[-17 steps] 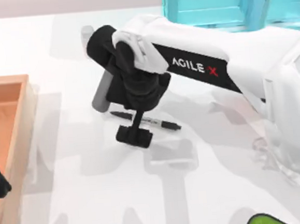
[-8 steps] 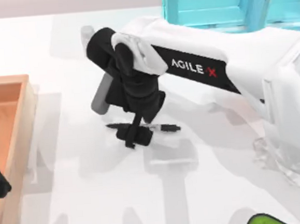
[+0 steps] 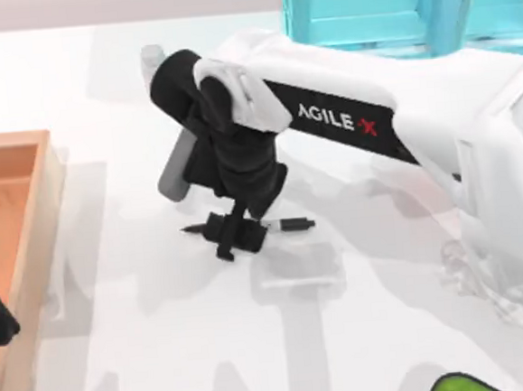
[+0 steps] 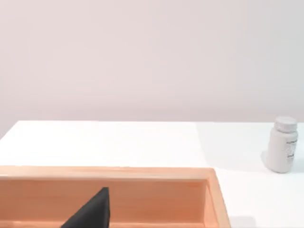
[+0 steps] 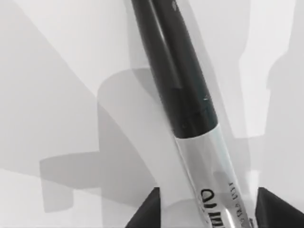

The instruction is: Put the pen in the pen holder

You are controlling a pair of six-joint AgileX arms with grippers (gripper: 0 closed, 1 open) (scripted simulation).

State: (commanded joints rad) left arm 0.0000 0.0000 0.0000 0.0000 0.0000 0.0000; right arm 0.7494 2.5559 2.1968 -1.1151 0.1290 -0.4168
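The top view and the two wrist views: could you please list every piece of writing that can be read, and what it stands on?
"AGILE X": on the right arm, top view.
Black lettering on the pen label band, cut off at the picture's edge: unreadable.
Label on the white bottle: too small to read.

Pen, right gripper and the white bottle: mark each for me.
pen (image 3: pixel 293 223): top view, its end right of the gripper.
right gripper (image 3: pixel 231 235): top view, between its fingertips, over the pen.
white bottle (image 4: pixel 283 145): left wrist view, its body.

Right gripper low, fingers seemingly parted.
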